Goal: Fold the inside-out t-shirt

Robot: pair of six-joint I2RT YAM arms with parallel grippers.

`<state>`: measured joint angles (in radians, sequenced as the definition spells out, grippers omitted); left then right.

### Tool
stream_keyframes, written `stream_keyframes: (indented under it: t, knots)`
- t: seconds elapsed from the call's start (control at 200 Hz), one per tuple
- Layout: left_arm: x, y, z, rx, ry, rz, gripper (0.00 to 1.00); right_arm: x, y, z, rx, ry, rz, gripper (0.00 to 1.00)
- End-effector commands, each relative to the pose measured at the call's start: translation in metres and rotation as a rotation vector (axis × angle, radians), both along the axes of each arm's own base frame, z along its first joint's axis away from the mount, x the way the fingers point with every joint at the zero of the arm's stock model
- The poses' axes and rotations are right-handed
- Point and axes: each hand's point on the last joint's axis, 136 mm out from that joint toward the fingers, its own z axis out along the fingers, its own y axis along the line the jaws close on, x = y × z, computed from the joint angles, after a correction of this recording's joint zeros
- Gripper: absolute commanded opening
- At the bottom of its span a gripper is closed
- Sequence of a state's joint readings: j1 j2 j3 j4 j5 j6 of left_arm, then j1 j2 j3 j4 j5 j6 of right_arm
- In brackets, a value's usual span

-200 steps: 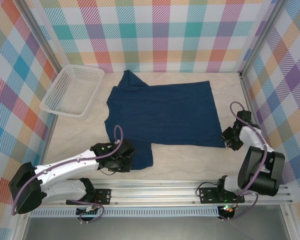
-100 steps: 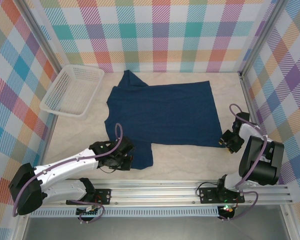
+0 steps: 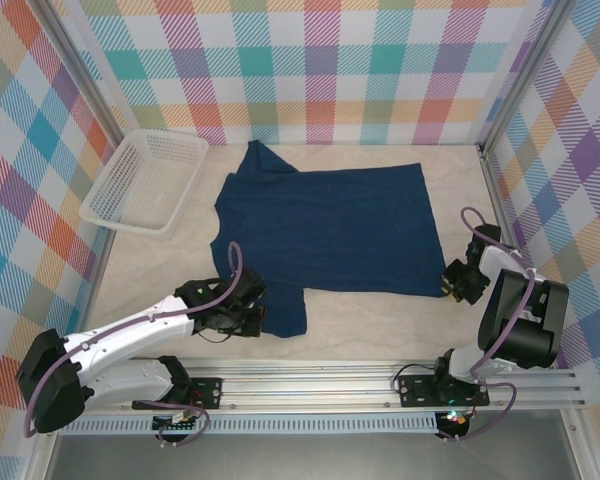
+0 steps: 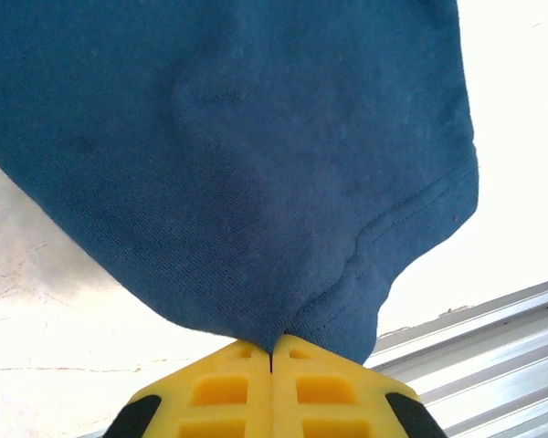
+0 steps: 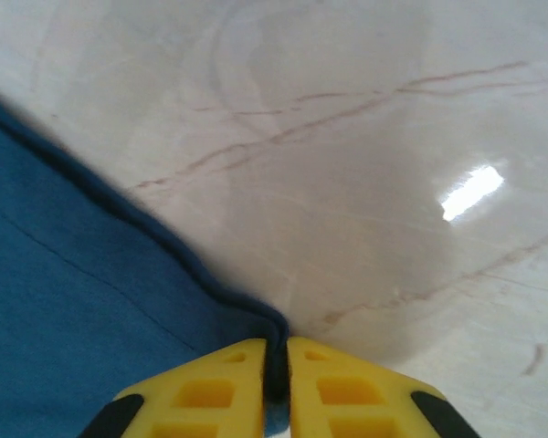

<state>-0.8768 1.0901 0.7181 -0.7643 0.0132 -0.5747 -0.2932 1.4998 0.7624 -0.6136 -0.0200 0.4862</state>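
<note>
The left gripper (image 3: 245,322) clamps a sleeve of the inside-out t-shirt (image 3: 325,225) at 7 o'clock, the right gripper (image 3: 450,286) closes on its hem corner at 4 o'clock, a white basket (image 3: 110,173) nearby at 10 o'clock.

Lab test cell, plaid walls (image 3: 320,70) (aluminium rail (image 3: 320,378))

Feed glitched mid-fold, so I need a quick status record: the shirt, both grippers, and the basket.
t-shirt: dark navy, spread flat on the table, one sleeve pointing to the near edge
left gripper: shut on that near sleeve's hem
right gripper: closing on the t-shirt's near right hem corner
basket: white, far left, apart from the t-shirt
</note>
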Motion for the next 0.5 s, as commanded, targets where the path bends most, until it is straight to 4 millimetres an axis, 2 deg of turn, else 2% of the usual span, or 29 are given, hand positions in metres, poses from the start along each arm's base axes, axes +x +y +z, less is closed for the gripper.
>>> stream_keyframes:
  t: [0.0,0.13,0.325,0.405,0.495]
  knots:
    - [0.005,0.007,0.015,0.007,-0.028,-0.006,0.0,0.006,0.01,0.0,0.042,-0.046,0.012,0.09]
    - [0.008,0.013,0.027,-0.015,-0.039,0.012,0.0,0.001,0.01,0.008,0.03,-0.056,0.009,0.04]
    - [0.01,0.023,0.048,-0.061,-0.057,0.052,0.0,-0.01,0.01,0.025,0.003,-0.092,0.011,0.03]
    - [0.017,0.023,0.058,-0.096,-0.067,0.069,0.0,-0.005,0.009,0.034,-0.009,-0.128,0.016,0.03]
    - [0.033,0.026,0.07,-0.106,-0.095,0.088,0.0,0.009,0.008,0.049,0.001,-0.177,0.022,0.04]
